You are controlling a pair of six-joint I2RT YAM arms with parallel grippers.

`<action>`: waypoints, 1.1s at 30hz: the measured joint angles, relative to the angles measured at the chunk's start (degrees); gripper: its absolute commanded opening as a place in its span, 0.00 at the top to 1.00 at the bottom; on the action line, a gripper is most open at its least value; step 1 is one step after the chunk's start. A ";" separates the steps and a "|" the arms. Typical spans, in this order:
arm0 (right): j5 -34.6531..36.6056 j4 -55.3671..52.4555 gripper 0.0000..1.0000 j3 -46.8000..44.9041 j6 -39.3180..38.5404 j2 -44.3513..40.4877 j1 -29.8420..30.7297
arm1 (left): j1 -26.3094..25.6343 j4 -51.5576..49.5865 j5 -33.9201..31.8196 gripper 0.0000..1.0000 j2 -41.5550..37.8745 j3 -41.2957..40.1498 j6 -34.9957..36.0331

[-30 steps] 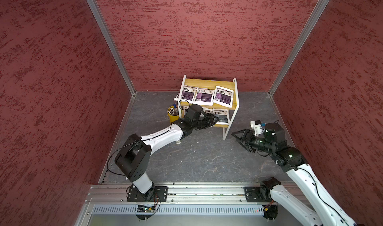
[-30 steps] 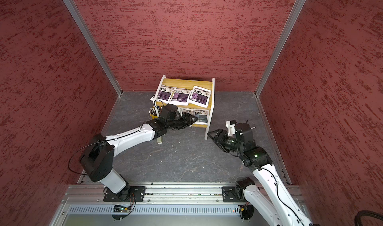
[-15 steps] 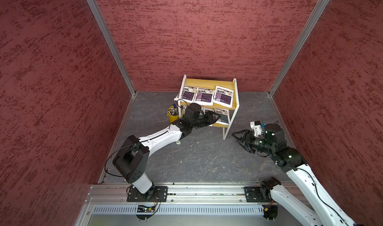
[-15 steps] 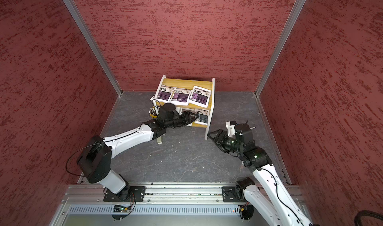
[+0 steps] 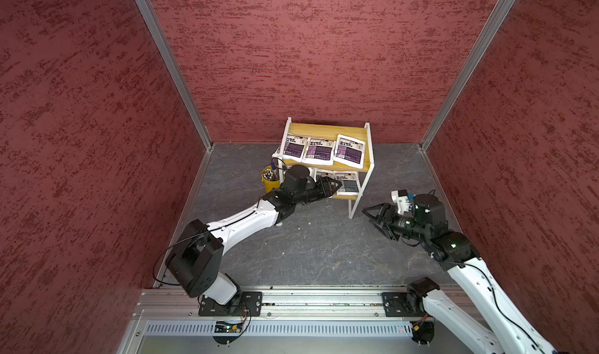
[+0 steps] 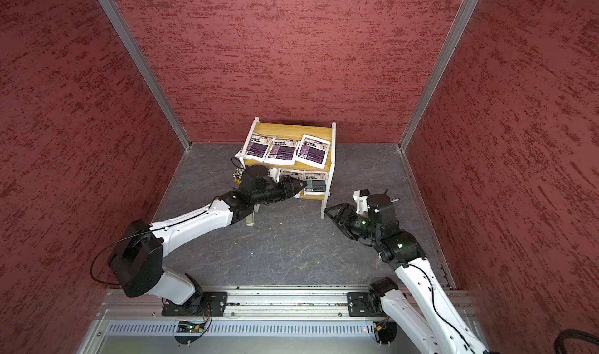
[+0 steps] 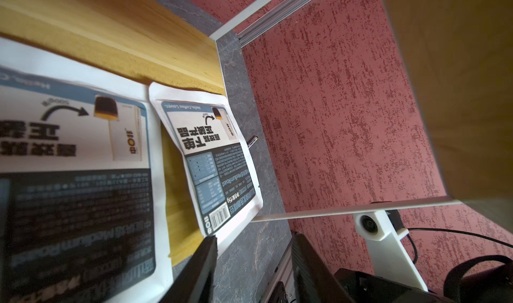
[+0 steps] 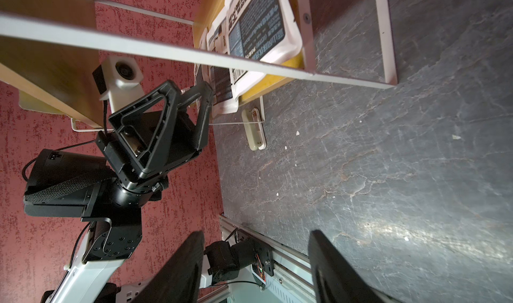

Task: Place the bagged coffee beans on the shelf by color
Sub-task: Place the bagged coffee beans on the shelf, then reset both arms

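Holding three purple-panelled white pouches (image 5: pixel 319 151) above, grey-blue-panelled pouches (image 5: pixel 347 185) below: yellow-wood two-tier shelf (image 5: pixel 324 130) (white frame). Left gripper (image 7: pixel 254 237), right gripper (image 8: pixel 254 233): jaws apart, empty.

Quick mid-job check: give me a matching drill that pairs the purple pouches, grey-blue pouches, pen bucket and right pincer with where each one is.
Things:
1. purple pouches
2. grey-blue pouches
3. yellow pen bucket
4. right pincer

Places:
A. on the floor beside the shelf
B. on the shelf's lower board
C. open and empty, above the floor, apart from the shelf
D. on the shelf's upper board

Pairs: 1-D, 2-B, 3-A, 4-C.
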 measured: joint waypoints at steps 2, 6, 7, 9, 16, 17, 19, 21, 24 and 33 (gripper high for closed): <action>0.00 0.00 0.36 0.00 0.00 0.00 0.00 | 0.00 -0.55 0.13 0.53 -1.20 -0.50 -0.17; 0.00 0.00 0.36 0.00 0.02 0.00 0.00 | 0.00 -1.75 -0.09 0.52 -5.64 -4.28 0.09; 0.00 0.00 0.36 0.00 0.00 0.00 0.00 | 0.00 -2.12 -0.22 0.52 -7.58 -5.88 0.11; 0.00 0.00 0.36 0.00 0.00 0.00 -0.02 | 0.00 -3.26 -0.70 0.52 -11.58 -8.96 0.11; 0.07 0.37 0.36 0.00 -0.31 0.61 -0.02 | 0.00 -10.32 -2.75 0.52 -27.02 -17.57 0.20; 0.15 0.35 0.36 0.02 -0.76 1.03 -0.02 | 0.07 -12.09 -3.02 0.52 -29.03 -18.16 0.33; 0.74 -0.11 0.34 0.20 -2.01 2.21 -0.09 | 0.33 -16.24 -3.82 0.50 -32.24 -18.62 1.01; 1.92 -1.97 0.34 1.60 -4.44 4.31 -0.48 | 1.29 -21.38 -4.76 0.41 -35.26 -18.75 2.29; 4.28 -4.98 0.34 5.25 -8.72 7.74 -2.14 | 5.29 -29.38 -6.27 0.37 -39.43 -18.67 5.05; 10.45 -4.83 0.32 8.92 -20.17 17.62 -9.51 | 26.95 -45.46 -8.37 0.00 -42.77 -16.57 15.04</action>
